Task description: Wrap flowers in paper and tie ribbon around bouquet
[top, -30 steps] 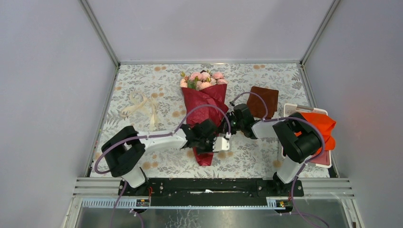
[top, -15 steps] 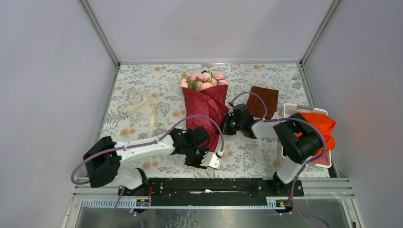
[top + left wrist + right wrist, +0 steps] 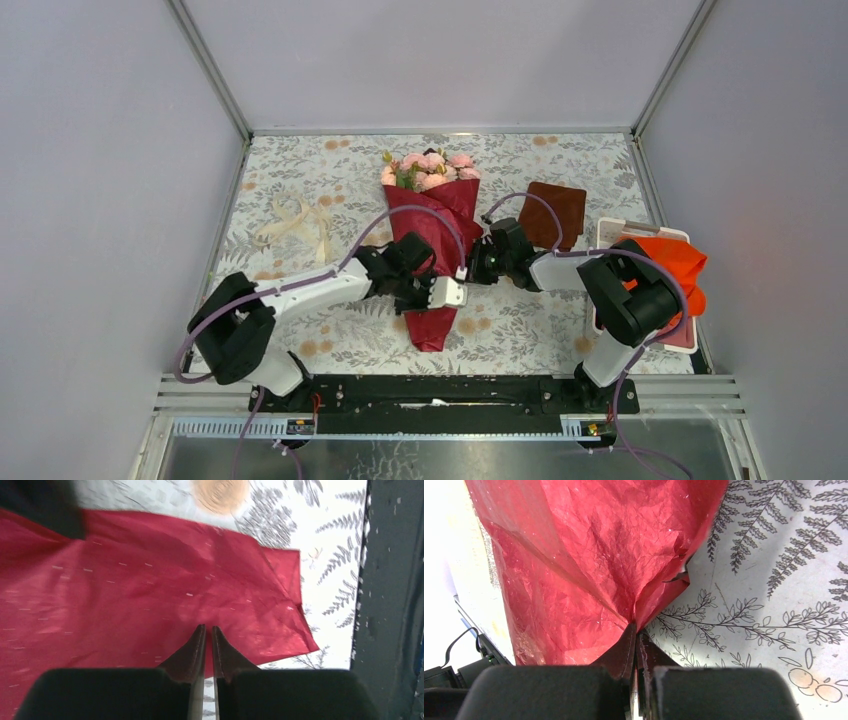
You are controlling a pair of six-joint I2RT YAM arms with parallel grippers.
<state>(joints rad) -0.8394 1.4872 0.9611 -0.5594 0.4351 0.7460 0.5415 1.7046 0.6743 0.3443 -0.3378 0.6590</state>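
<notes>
right end effector [image 3: 636, 629] over floral tablecloth [image 3: 774, 605], grey walls [image 3: 100, 150]

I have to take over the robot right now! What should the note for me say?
Left gripper: closed, empty, moving above the crimson paper near its narrow end.
Right gripper: shut on the paper's right edge, which gathers to a point at the fingertips.
Flowers: inside the paper cone, heads at the far end, tail toward the arms.
Ribbon: lying loose on the table, left of the paper, not held.
Done: flowers look wrapped.
Left: fetch the ribbon and tie it round the cone.
</notes>
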